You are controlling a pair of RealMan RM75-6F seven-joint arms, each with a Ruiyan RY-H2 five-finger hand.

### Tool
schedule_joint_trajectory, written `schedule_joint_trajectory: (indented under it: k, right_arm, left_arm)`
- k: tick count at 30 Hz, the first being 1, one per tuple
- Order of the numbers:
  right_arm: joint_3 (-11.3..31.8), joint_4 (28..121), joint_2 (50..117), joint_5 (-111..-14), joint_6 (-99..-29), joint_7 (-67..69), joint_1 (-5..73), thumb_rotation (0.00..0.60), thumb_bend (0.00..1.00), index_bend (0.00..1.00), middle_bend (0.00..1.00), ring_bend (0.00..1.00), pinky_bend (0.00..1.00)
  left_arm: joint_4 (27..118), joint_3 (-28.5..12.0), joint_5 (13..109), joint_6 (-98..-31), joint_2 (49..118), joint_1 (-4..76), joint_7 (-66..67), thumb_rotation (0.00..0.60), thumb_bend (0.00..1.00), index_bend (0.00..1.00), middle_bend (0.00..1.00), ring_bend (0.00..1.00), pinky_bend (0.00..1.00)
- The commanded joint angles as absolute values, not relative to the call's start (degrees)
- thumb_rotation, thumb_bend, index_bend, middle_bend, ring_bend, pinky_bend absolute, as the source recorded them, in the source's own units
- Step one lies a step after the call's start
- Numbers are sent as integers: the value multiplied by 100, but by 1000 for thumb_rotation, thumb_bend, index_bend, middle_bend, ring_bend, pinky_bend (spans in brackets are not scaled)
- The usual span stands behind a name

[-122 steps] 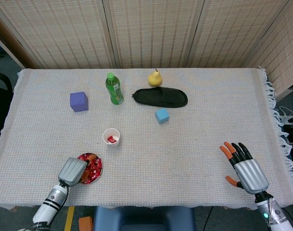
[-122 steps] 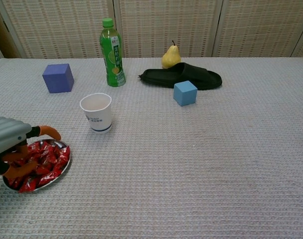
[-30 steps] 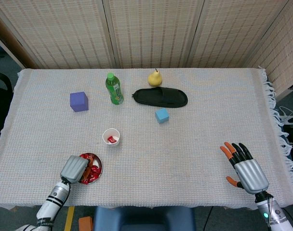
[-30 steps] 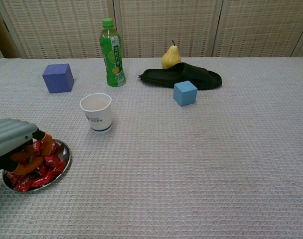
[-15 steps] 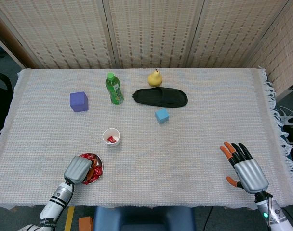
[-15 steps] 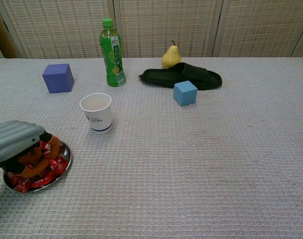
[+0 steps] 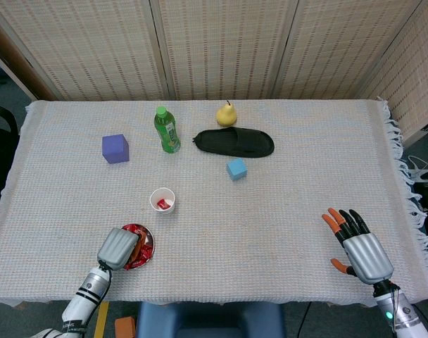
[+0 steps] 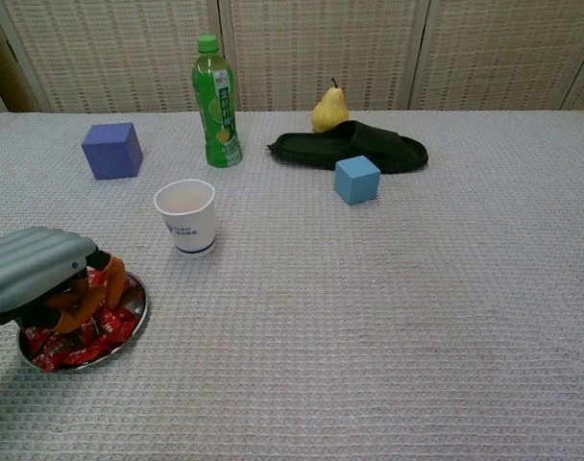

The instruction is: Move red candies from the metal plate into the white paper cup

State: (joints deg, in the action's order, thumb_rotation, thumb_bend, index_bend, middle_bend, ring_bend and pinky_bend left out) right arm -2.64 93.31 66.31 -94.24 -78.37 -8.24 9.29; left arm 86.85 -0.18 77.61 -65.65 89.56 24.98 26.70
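Red candies (image 8: pixel 85 338) are small, shiny, crinkled wrappers heaped in the metal plate (image 8: pixel 131 322), which sits at the near left edge of the surface (image 7: pixel 291 204), covered in a pale woven cloth. Left hand (image 8: pixel 37 274) hangs over the plate with its grey back up and its orange fingertips (image 8: pixel 114 269) curled down into the heap; cannot tell from either view whether a candy is actually gripped. White paper cup (image 8: pixel 186 216) stands upright just beyond the plate, apart from it. Head view looks down into the cup (image 7: pixel 162 200) and shows one red piece inside; chest view shows only the outer wall and rim, plus a small printed mark low on the side. Head view alone shows the right hand (image 7: pixel 358 246), hovering above the near right of the surface, fingers spread, holding nothing. Chest view shows the candies and fingertips under the left hand, which the head view mostly hides. Further back: purple cube (image 7: pixel 115 148), green bottle (image 7: pixel 166 129), pear (image 7: pixel 227 113), black slipper (image 7: pixel 234 142), blue cube (image 7: pixel 236 168).
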Motion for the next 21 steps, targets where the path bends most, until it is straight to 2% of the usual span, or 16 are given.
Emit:
schedule_joint_trajectory:
  k: [1,11,12,16,21]
  right_arm:
    - [-262,9333,6630,-9419,-7831,-828,931,600,96,0,0,0,0]
    - [-266,9342,6649,-9407,-7801,-871,937,600,95,0,0,0,0]
    - [-266,9342,6649,-9406,-7797,-872,939,600,96,0,0,0,0]
    - [-262,9341,6644,-9400,-7796,-865,941,600,95,0,0,0,0]
    - [-268,9343,6636,-9406,-7802,-854,936,600,96,0,0,0,0]
  left_arm:
    - [8659,-33,7743,-6570,8942,2489,2662,600,812,787,1000,1000,1000]
    - [8604,-25,7776,-6601,8943,2458,2563,600,799,785,1000,1000,1000]
    - [8614,-19,7801,-6616,8939,2449,2518,600,777,764,1000,1000,1000]
    - [8707,32,7918,-6654,8867,2419,2337,600,576,545,1000,1000,1000]
    - [8861,159,8068,-6705,8684,2351,2220,600,483,368,1000,1000,1000]
